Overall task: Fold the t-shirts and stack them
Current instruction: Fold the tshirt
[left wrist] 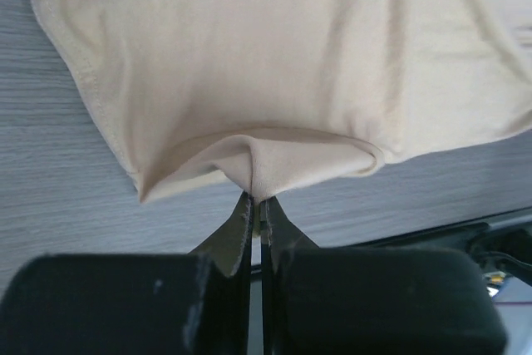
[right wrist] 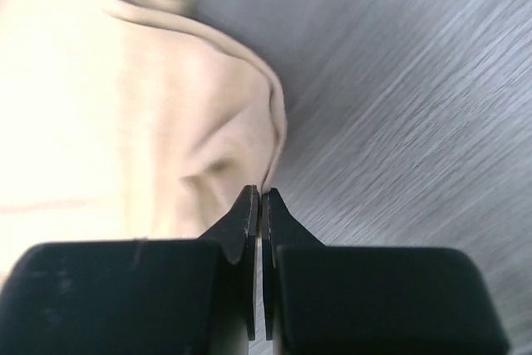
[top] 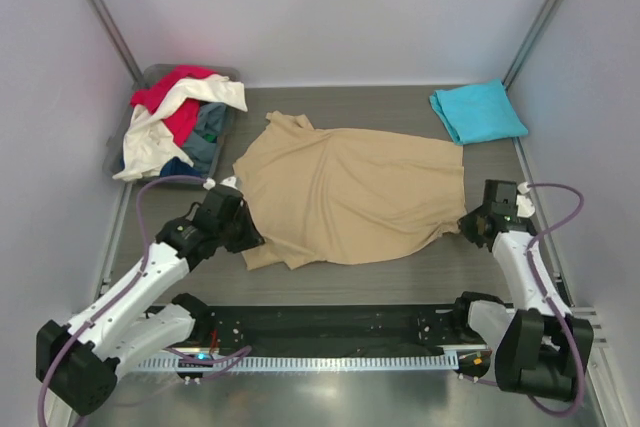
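The tan t-shirt [top: 345, 192] lies spread across the middle of the table, collar toward the far left. My left gripper [top: 247, 232] is shut on its near-left edge; the left wrist view shows the cloth [left wrist: 274, 81] pinched into a fold at my closed tips [left wrist: 258, 201]. My right gripper [top: 466, 225] is shut on the shirt's near-right edge; the right wrist view shows the cloth [right wrist: 166, 122] caught between the tips [right wrist: 260, 194]. A folded turquoise t-shirt [top: 478, 111] lies at the far right. Red [top: 170, 97], white [top: 150, 142] and dark blue-grey [top: 208, 132] shirts lie piled at the far left.
The grey plastic bin [top: 152, 74] holding the piled shirts stands at the far left corner. A black strip [top: 330, 322] runs along the near edge between the arm bases. Metal frame posts rise at both far corners.
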{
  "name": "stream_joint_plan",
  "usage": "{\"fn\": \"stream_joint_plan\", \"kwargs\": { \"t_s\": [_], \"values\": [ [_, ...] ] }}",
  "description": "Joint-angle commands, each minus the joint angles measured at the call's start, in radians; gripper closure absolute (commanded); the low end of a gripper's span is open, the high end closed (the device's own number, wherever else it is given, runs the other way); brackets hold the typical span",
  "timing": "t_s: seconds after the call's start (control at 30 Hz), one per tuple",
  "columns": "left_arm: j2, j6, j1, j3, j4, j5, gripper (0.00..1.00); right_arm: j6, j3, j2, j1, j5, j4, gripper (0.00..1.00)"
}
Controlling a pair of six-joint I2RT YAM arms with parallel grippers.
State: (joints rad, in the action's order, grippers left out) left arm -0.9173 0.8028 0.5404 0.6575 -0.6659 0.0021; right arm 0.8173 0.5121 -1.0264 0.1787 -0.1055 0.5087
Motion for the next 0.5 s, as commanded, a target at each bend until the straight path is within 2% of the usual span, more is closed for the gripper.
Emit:
{"fn": "stream_joint_plan", "kwargs": {
  "t_s": [0.0,0.2,0.47],
  "values": [
    [0.080,-0.017,-0.007,0.138,-0.096,0.004,1.00,-0.015,0.167,0.132,-0.002,-0.037,0.137,0.99],
    [0.158,-0.008,-0.007,0.229,-0.244,-0.027,1.00,-0.020,0.295,0.232,0.004,-0.074,0.289,0.99],
    [0.255,0.019,-0.007,0.310,-0.418,-0.036,1.00,-0.032,0.332,0.373,0.005,-0.100,0.401,0.99]
  ]
}}
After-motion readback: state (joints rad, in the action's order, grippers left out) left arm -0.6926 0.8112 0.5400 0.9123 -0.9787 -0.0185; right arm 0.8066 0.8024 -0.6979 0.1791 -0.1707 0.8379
